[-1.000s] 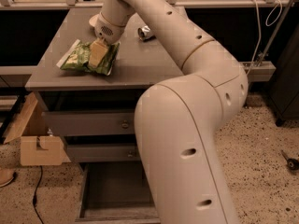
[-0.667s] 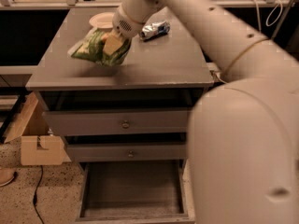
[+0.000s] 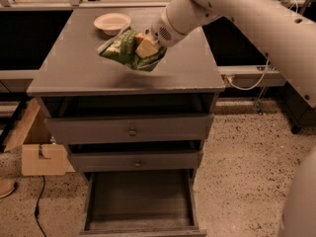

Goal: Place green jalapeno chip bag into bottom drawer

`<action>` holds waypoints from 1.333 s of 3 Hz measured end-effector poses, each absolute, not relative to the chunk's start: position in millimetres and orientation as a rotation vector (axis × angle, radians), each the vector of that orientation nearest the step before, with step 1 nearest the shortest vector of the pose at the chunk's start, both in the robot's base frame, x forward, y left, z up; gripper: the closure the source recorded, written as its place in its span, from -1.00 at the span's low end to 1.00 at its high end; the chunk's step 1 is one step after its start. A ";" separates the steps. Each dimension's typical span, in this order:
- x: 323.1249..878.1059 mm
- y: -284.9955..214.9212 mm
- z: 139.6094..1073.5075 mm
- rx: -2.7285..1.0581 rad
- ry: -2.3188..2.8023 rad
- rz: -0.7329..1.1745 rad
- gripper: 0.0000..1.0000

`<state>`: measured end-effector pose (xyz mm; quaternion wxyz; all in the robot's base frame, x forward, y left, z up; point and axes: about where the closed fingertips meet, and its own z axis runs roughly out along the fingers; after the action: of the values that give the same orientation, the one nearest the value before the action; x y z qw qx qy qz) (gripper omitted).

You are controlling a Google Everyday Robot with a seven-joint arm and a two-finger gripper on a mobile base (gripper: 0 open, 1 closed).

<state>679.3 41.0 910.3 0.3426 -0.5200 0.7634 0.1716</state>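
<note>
The green jalapeno chip bag (image 3: 124,49) hangs crumpled in my gripper (image 3: 146,46), lifted above the grey cabinet top (image 3: 74,68) near its middle. The gripper is shut on the bag's right end, with a tan finger pad showing against the green. My white arm (image 3: 232,9) reaches in from the upper right. The bottom drawer (image 3: 140,199) is pulled open below, showing a flat grey floor with nothing in it.
A white bowl (image 3: 112,22) stands at the back of the cabinet top. Two upper drawers with round knobs (image 3: 132,131) are pushed in. A cardboard box (image 3: 42,157) sits on the speckled floor to the left, with a cable beside it.
The gripper has carried the bag up off the cabinet top and rightward toward the middle. My arm and gripper are in the way, and the small silver-blue bag is no longer seen.
</note>
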 end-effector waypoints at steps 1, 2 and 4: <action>679.3 41.1 910.1 -1.352 1.985 0.446 1.00; 673.8 42.5 909.3 -1.382 1.963 0.484 1.00; 588.2 25.7 911.7 -1.343 1.868 0.623 1.00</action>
<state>588.2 25.7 911.7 0.3701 -0.5233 0.7281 0.2429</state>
